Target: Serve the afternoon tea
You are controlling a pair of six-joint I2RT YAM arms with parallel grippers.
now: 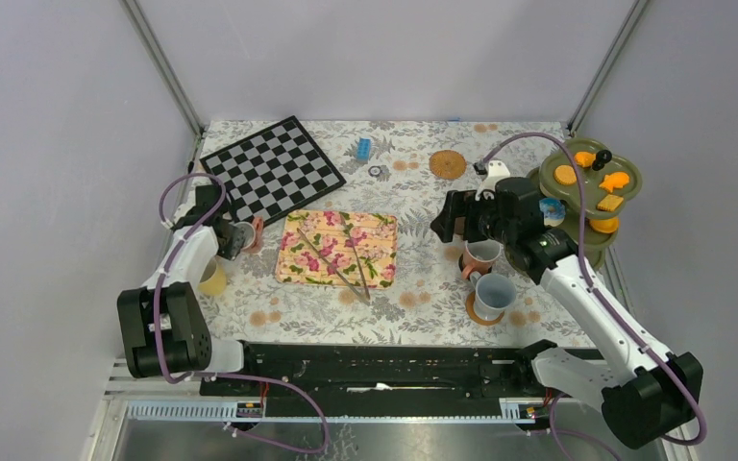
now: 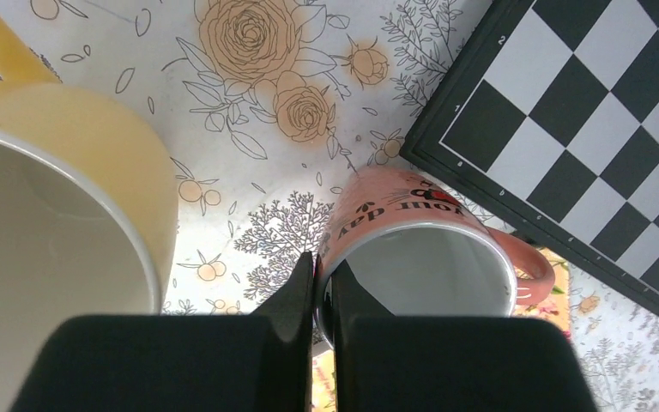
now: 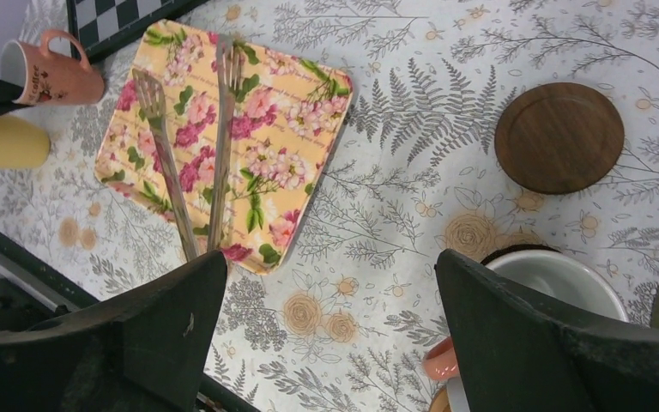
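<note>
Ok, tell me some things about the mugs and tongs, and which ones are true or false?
The tongs lie on the floral mat. True.
The right end effector holds a mug. False: it is open and empty.
The left end effector pinches the rim of the pink mug. True.
The yellow mug stands on the chessboard. False: it stands off the board, beside the pink mug.
Every coaster has a mug on it. False: the wooden coaster is bare.
</note>
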